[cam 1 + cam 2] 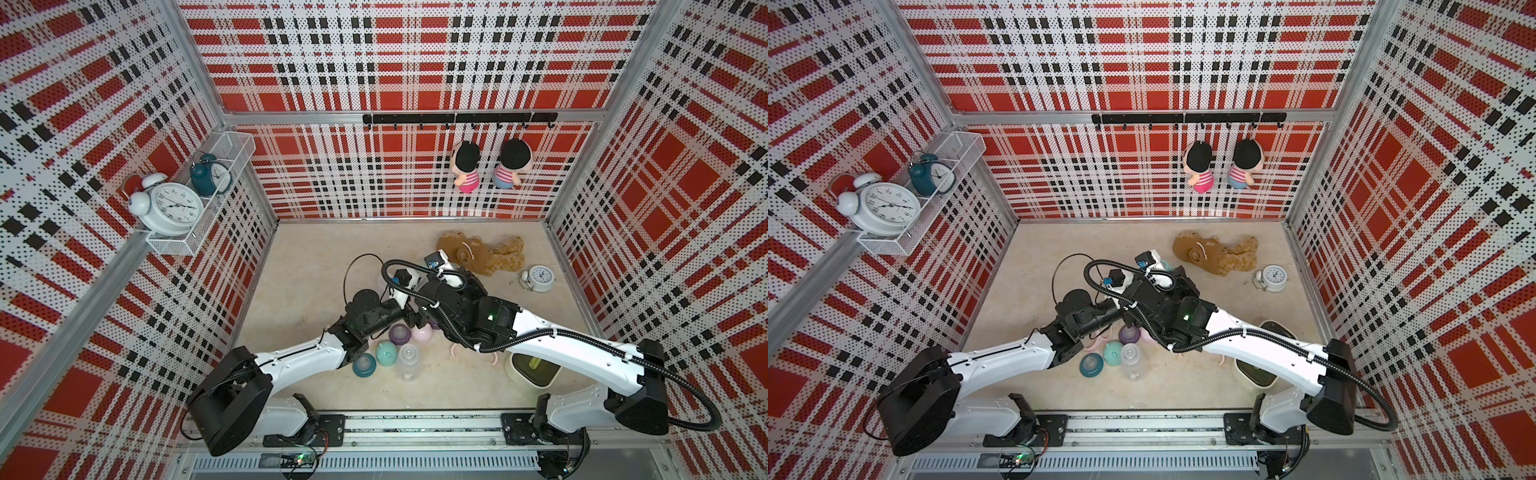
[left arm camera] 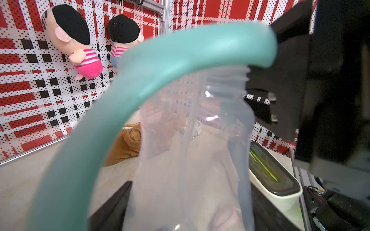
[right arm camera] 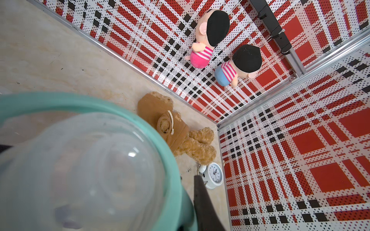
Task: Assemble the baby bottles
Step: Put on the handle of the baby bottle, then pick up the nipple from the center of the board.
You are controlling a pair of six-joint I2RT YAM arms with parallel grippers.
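Observation:
In the left wrist view my left gripper is shut on a clear baby bottle, with a black finger on each side of its body. A teal handle ring arcs over the bottle's threaded neck. My right gripper is shut on that teal handle ring, and only one of its fingers shows. In a top view both wrists meet mid-table and hide the held parts. Loose in front lie a second clear bottle, a teal collar, a mint cap, a purple collar and a pink cap.
A white dish with a dark lid stands under the right forearm. A brown plush bear and a small white alarm clock lie at the back right. Pink handle pieces lie near the right arm. Two dolls hang on the back wall.

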